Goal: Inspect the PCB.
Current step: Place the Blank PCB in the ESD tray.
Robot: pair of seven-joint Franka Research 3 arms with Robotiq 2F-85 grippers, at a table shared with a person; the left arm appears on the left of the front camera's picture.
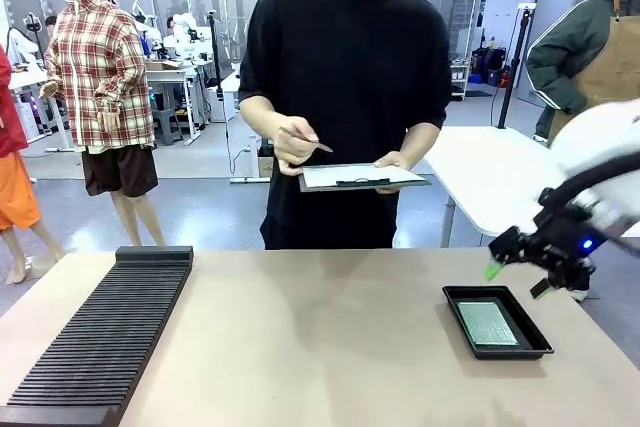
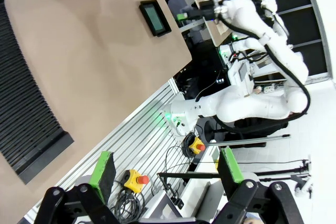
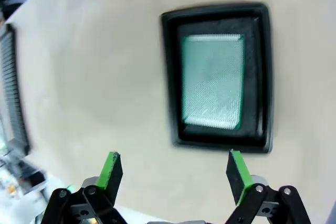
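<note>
Lying flat in its tray near the tabletop's right edge, the PCB faces up for viewing — right gripper above, fingers apart, empty

**Worktop layout**

On the worktop, the tray sits at about four o'clock, the PCB lying flat inside it. The slotted rack stretches along the eight o'clock side, well apart. The right tool hangs just above the tray's far edge. At twelve o'clock, behind the worktop, a person holds a clipboard.
</note>
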